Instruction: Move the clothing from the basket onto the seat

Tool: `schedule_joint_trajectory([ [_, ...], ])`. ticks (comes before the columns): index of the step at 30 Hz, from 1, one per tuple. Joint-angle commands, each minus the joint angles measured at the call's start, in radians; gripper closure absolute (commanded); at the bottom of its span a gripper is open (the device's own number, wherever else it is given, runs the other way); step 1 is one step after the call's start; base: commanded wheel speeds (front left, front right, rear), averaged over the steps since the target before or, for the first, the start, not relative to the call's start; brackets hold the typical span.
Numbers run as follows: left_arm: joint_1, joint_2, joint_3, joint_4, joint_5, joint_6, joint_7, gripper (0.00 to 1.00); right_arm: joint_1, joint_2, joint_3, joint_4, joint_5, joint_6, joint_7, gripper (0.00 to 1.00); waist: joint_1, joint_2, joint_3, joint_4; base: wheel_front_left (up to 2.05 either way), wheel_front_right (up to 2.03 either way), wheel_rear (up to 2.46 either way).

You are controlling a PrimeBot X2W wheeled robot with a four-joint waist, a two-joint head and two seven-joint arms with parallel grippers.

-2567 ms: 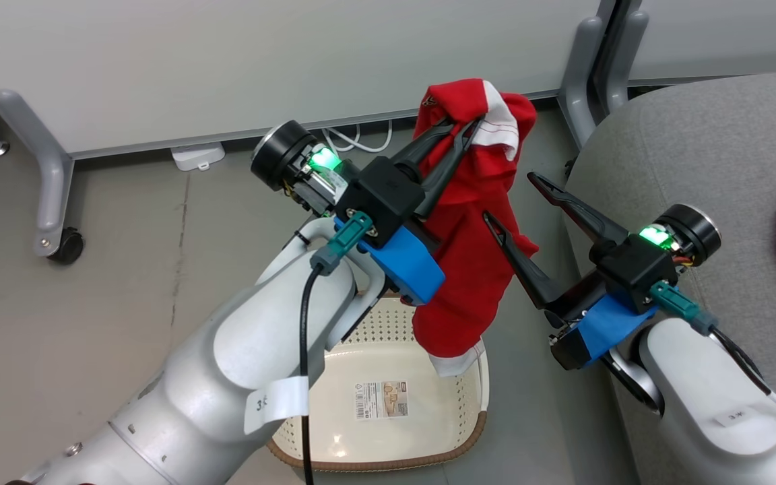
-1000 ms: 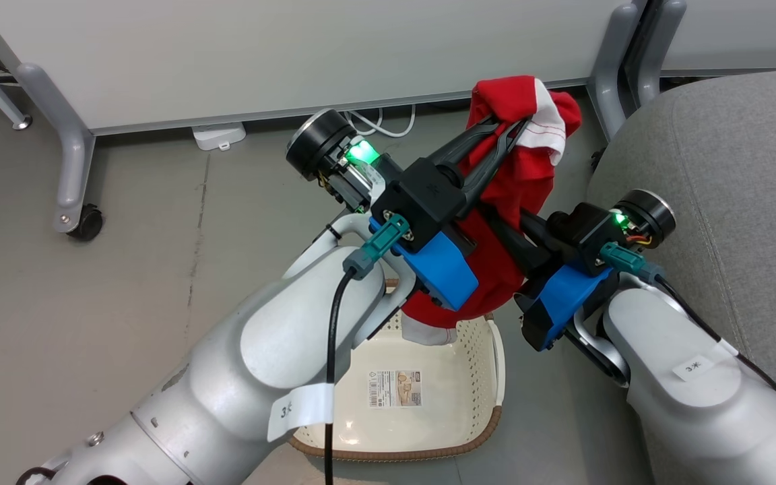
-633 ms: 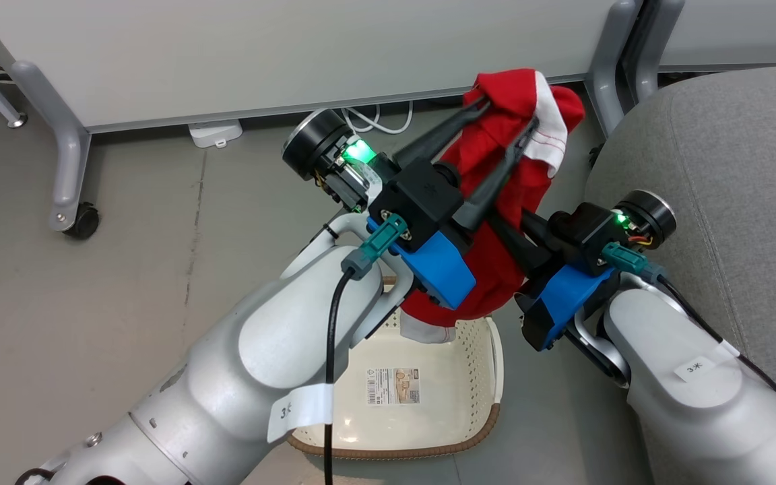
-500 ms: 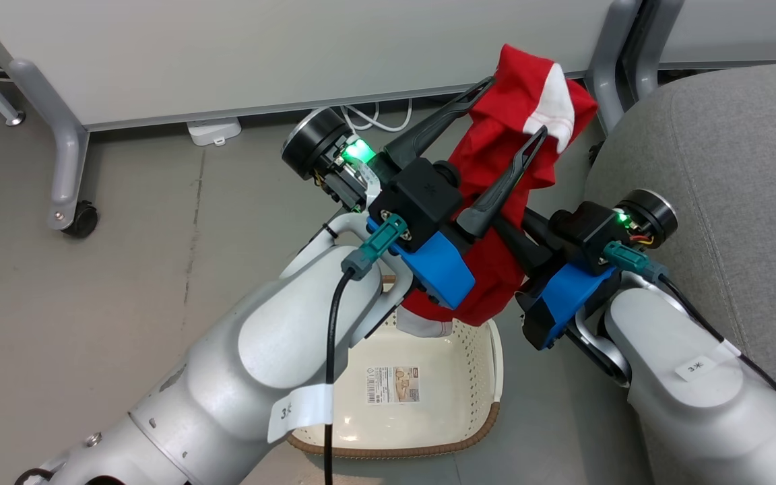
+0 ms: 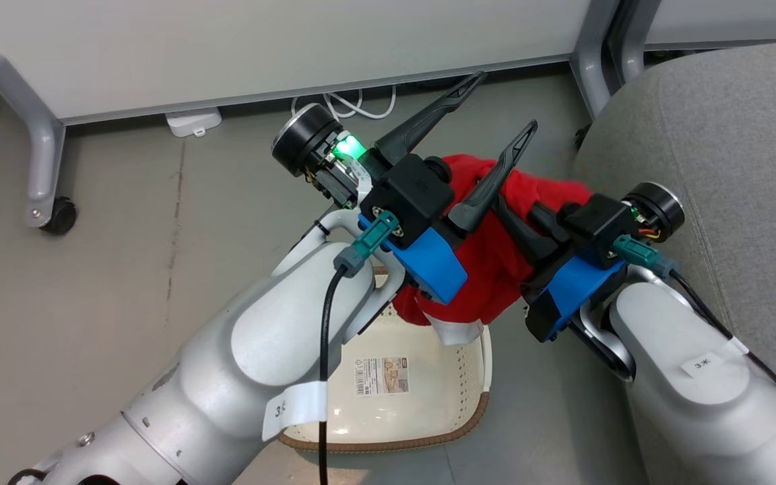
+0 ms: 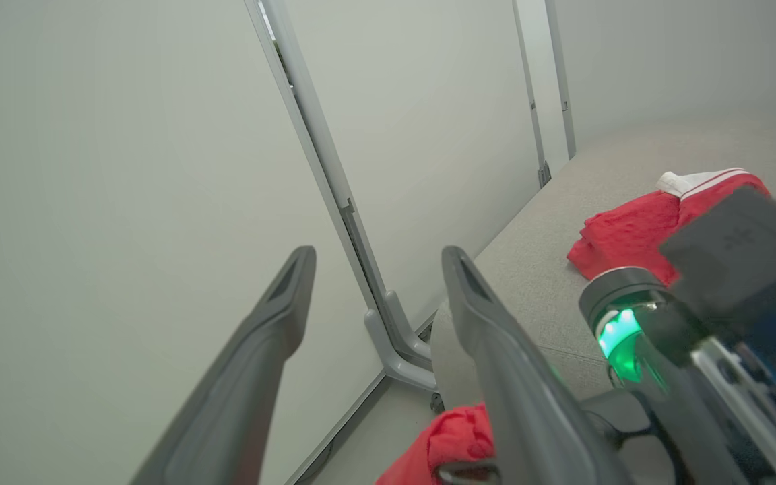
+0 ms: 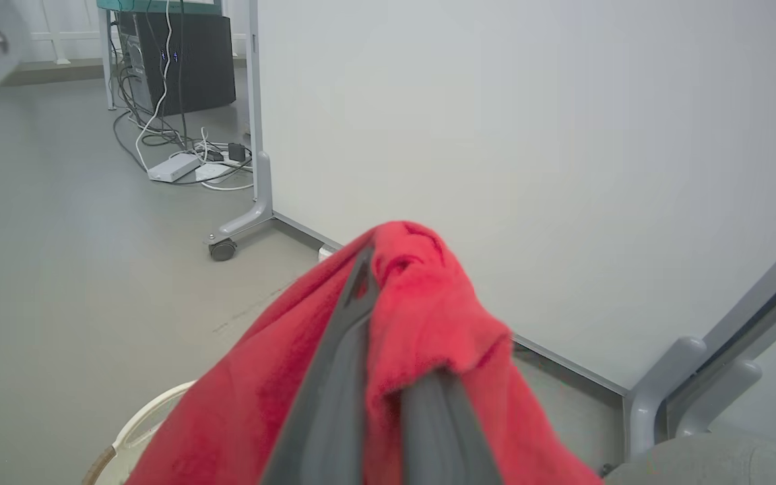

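The red garment [image 5: 489, 269] hangs in the air between the two arms. It is above the far end of the basket [image 5: 395, 445] and just beside the grey seat [image 5: 731, 135]. Its white hem [image 5: 459, 330] reaches down to the basket rim. The right gripper [image 7: 391, 323] is closed on a fold of this garment, and the cloth lies draped over only its right finger. The left gripper [image 5: 506, 101] stands wide open with nothing between its jaws. Its lower finger lies against the top of the cloth in the head view.

I see three risks. The hold is only on a bunched fold, so the weight of the hanging part may pull the cloth out. It would then fall back into the basket or on the floor between basket and seat. The open left finger is so near the fabric that it may hook it when the arms separate, and this would drag the garment away from the right hold. The low hem may also catch on the edge of the seat if the arm swings across without first lifting.

A second red garment [image 6: 630, 232] lies on the seat cushion, well apart from the arms.
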Motion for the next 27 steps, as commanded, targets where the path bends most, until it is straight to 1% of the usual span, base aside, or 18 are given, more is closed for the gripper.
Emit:
schedule_joint_trajectory([
  [1,-0.008,0.005,-0.001,0.002,0.004,0.002,-0.005,0.0,0.007,0.002,-0.007,-0.007,-0.004,0.0,-0.004,1.0,0.0,0.0,0.008,-0.01,0.0,0.0,0.0],
  [6,-0.015,0.011,-0.005,0.01,0.004,-0.001,-0.004,0.0,0.013,0.007,-0.03,-0.024,-0.017,0.0,-0.004,1.0,0.0,0.0,0.032,-0.049,0.0,0.0,0.0],
  [12,-0.02,0.022,-0.01,0.018,0.001,-0.005,0.0,0.0,0.027,0.015,-0.07,-0.053,-0.03,0.0,-0.004,1.0,0.0,0.0,0.062,-0.111,0.0,0.0,0.0],
  [20,-0.017,0.034,-0.026,0.032,0.0,-0.008,0.004,0.0,0.059,0.027,-0.164,-0.099,-0.049,0.0,-0.004,1.0,0.0,0.0,0.099,-0.2,0.0,0.0,0.0],
  [27,-0.025,0.039,-0.039,0.04,0.003,-0.013,0.01,0.0,0.104,0.042,-0.27,-0.16,-0.076,0.0,-0.004,1.0,0.0,0.0,0.135,-0.267,0.0,0.0,0.0],
])
